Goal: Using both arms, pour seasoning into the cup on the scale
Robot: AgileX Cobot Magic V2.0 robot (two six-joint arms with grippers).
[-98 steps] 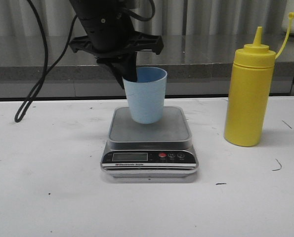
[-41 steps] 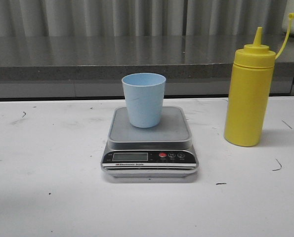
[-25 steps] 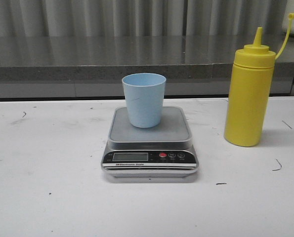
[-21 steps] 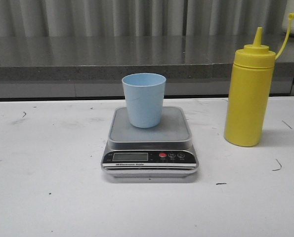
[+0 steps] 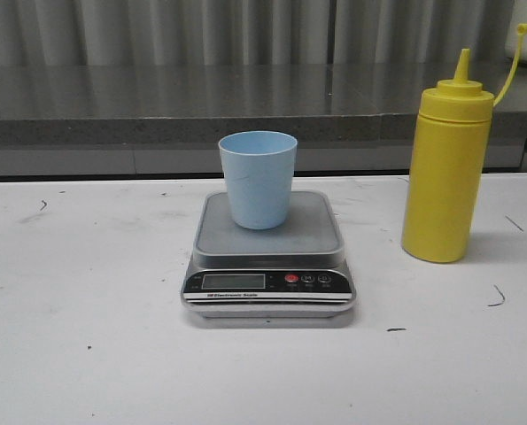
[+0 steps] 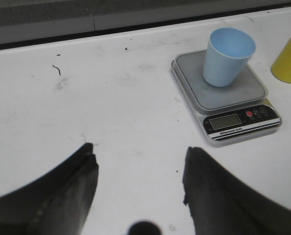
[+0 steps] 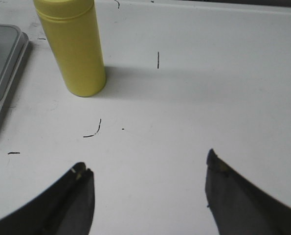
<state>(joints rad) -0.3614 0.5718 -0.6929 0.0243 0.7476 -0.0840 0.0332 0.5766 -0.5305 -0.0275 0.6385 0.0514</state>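
White counter [image 5: 86, 354], scuffed with small dark marks, backed by a grey ledge [image 5: 95, 97] and a pale ribbed wall [image 5: 157, 31]. Item one: scale [image 5: 269, 257], flat and silver, grey square platform, black front panel with LCD display [image 5: 233, 281] and one red button [image 5: 290, 278]; sits mid-counter, panel toward the camera in the front view. Item two: cup [image 5: 258, 179], light blue, tapered, no handle; stands upright on the scale platform, toward its rear, mouth open upward. Item three: seasoning [image 5: 446, 159], tall yellow squeeze bottle with pointed nozzle and thin tethered cap strap [image 5: 509, 64]; stands upright on the counter to the right of the scale, apart from it, taller than the cup. Item four: left end effector [image 6: 138, 183], seen only in the left wrist view as two dark fingers spread wide, nothing between them, above bare counter well apart from the scale. Item five: right end effector [image 7: 147, 196], seen only in the right wrist view, fingers likewise spread wide and holding nothing, above bare counter near the bottle but not touching it. Neither arm appears in the front view.
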